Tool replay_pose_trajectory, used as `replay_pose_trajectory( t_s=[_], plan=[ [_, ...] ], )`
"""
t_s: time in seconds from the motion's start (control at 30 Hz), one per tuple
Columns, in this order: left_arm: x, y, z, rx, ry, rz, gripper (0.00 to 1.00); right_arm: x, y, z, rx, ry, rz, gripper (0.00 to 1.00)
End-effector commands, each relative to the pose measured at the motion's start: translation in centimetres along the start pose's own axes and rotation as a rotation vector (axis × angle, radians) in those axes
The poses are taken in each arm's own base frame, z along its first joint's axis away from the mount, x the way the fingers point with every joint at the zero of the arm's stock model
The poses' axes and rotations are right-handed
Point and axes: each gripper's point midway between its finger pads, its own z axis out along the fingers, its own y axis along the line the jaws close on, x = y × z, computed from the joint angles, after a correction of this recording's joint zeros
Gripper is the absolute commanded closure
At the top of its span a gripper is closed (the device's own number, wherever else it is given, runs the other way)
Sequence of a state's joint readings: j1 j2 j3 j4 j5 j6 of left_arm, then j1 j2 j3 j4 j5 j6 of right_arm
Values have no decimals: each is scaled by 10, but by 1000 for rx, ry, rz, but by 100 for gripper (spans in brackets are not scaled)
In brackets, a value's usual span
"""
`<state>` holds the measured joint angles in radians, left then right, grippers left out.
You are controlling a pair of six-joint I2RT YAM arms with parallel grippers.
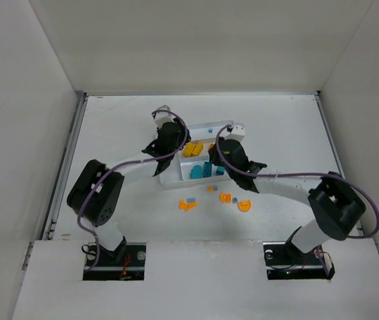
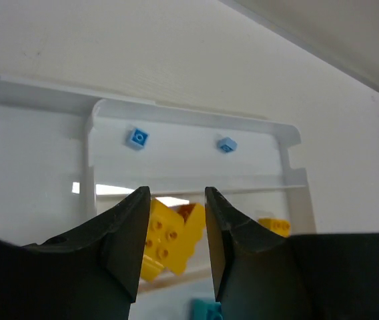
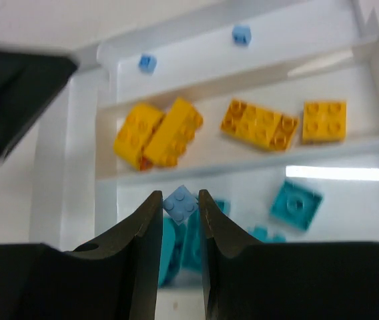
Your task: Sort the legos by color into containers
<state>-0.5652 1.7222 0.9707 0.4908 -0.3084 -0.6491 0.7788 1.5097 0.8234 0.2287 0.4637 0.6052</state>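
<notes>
From above, we see the white tray (image 1: 169,179) near the middle of the bench (image 1: 283,127). The left hand (image 1: 168,147) hangs over its left end and the right hand (image 1: 229,157) over its right part. A few loose legos (image 1: 187,205), orange and light blue, lie on the bench just in front of the tray.

In the left wrist view, the left hand's fingers stand a modest way apart with nothing pinched. Through the gap we see yellow bricks (image 2: 163,240) lying in the middle section. Two light blue bricks (image 2: 136,137) sit well apart in the far section, and a teal piece (image 2: 206,310) shows at the bottom edge.

In the right wrist view, the right hand is drawn narrow. Its tips seem to pinch a lone blue brick (image 3: 181,203), though the picture is soft. It is held above the near section, where teal pieces (image 3: 297,203) lie. Beyond are the yellow bricks in the middle section, then the light blue pair.
</notes>
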Motion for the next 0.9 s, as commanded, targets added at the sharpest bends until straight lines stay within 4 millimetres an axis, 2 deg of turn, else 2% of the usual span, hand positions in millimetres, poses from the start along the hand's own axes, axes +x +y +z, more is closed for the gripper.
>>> replay_pose_trajectory(
  t_s=[0.0,0.1,0.27,0.47,0.6,0.67,0.87],
  plan=[
    [-12,-23,-43,79,-68,-53,65,-38,16,40,-61,-58,18,76],
    [7,-10,-69,66,-53,-37,66,-42,13,74,-56,-32,21,77],
    [42,2,-110,87,5,17,66,-54,7,113,-32,-25,-11,76],
    [87,16,-134,90,111,103,64,-56,-5,148,20,4,-51,75],
    [112,15,-138,104,163,163,63,-47,-8,160,39,35,-69,70],
    [119,11,-140,118,179,190,63,-49,-8,163,38,32,-69,68],
    [138,2,-142,140,214,276,63,-63,-3,153,24,5,-62,48]
  ],
)
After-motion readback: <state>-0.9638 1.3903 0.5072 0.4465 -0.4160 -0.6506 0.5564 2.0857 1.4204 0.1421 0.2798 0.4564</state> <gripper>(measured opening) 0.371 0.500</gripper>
